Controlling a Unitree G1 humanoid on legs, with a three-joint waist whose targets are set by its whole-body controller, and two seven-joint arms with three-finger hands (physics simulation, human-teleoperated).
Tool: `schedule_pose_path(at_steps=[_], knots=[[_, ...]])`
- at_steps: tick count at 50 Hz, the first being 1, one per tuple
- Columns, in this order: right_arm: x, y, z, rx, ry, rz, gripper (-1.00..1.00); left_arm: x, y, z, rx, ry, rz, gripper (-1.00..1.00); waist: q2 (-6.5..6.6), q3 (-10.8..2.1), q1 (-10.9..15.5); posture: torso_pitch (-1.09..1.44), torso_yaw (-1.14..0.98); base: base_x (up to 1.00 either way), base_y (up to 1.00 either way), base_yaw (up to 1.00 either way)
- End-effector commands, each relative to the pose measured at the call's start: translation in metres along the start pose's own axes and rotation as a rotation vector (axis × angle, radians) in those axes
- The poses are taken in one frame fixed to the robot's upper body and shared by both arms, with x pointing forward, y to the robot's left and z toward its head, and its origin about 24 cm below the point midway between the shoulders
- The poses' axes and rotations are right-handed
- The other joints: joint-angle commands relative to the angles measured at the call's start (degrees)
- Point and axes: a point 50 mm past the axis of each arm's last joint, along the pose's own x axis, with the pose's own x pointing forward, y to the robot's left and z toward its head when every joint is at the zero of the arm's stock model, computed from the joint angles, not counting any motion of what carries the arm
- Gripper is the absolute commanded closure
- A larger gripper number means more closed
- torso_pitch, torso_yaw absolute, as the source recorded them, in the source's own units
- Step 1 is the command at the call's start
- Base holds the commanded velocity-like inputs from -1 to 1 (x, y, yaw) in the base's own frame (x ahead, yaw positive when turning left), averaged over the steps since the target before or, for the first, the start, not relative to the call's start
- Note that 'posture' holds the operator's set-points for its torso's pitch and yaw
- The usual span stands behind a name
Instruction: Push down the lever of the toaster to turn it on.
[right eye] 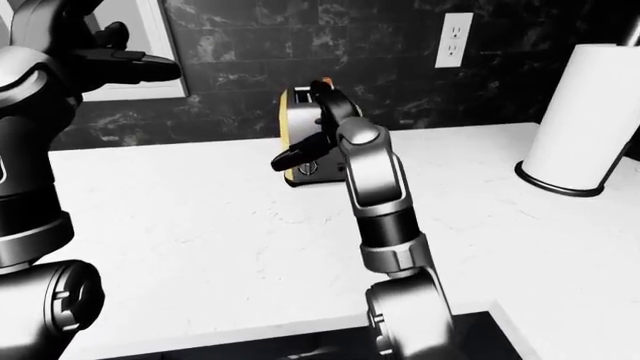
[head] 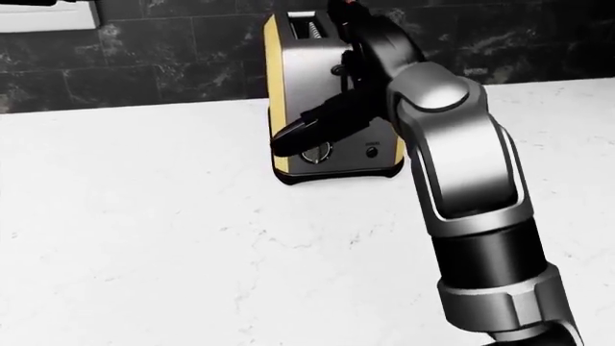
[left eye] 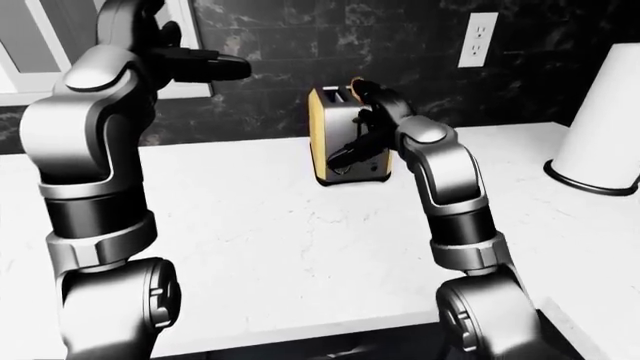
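The toaster (head: 309, 68) has a silver face and a yellow side and stands on the white counter (head: 144, 216) against the dark tiled wall. Its black lever (head: 337, 71) shows high on the face, just left of my right wrist. My right hand (head: 286, 141) is open. Its dark fingers (head: 322, 122) stretch leftward across the toaster's face, below the lever and above the round dial (head: 315, 153). Whether they touch the face I cannot tell. My left hand (left eye: 222, 67) is raised at the upper left of the left-eye view, open and holding nothing.
A white paper-towel roll (left eye: 603, 112) on a dark base stands at the right end of the counter. A wall outlet (left eye: 481, 39) sits above and to the right of the toaster. The counter's near edge (left eye: 300, 330) runs along the bottom.
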Motion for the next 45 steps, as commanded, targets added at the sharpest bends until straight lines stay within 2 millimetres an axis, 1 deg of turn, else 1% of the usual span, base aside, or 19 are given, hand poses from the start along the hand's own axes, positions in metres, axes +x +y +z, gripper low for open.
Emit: schedule_pose_path(at_steps=[1,5,10,14,20,29,37,45], knots=[[-0.002,-0.007,0.015,-0.013,-0.082,-0.032,-1.0,-0.004,0.003,0.02,0.001,-0.086,0.011,-1.0,0.29,-0.73,-0.03,-0.41,0.0,0.0,0.0,0.0],[0.005,-0.005,0.014,-0.01,-0.072,-0.021,-1.0,-0.003,0.002,0.02,0.0,-0.087,0.009,-1.0,0.32,-0.8,-0.02,-0.41,0.0,0.0,0.0,0.0],[0.01,-0.009,0.01,-0.004,-0.063,-0.026,-1.0,-0.003,0.003,0.02,0.0,-0.087,0.011,-1.0,0.3,-0.81,-0.06,-0.41,0.0,0.0,0.0,0.0],[0.019,-0.009,0.003,0.005,-0.052,-0.022,-1.0,-0.004,0.003,0.021,0.001,-0.089,0.011,-1.0,0.33,-0.77,-0.06,-0.41,0.0,0.0,0.0,0.0],[0.028,-0.002,-0.011,0.012,-0.029,-0.005,-1.0,-0.005,0.003,0.022,0.001,-0.092,0.01,-1.0,0.29,-0.73,-0.05,-0.41,0.0,0.0,0.0,0.0],[0.033,0.005,-0.028,0.028,-0.008,0.01,-1.0,-0.005,0.004,0.022,0.0,-0.092,0.011,-1.0,0.18,-0.73,0.24,-0.41,0.0,0.0,0.0,0.0],[0.033,0.008,-0.037,0.042,0.0,0.013,-1.0,-0.006,0.003,0.022,-0.001,-0.093,0.009,-1.0,0.09,-0.79,0.33,-0.41,0.0,0.0,0.0,0.0],[0.036,0.013,-0.053,0.064,0.012,0.022,-1.0,-0.007,0.003,0.024,-0.001,-0.095,0.01,-1.0,0.1,-0.92,0.32,-0.41,0.0,0.0,0.0,0.0]])
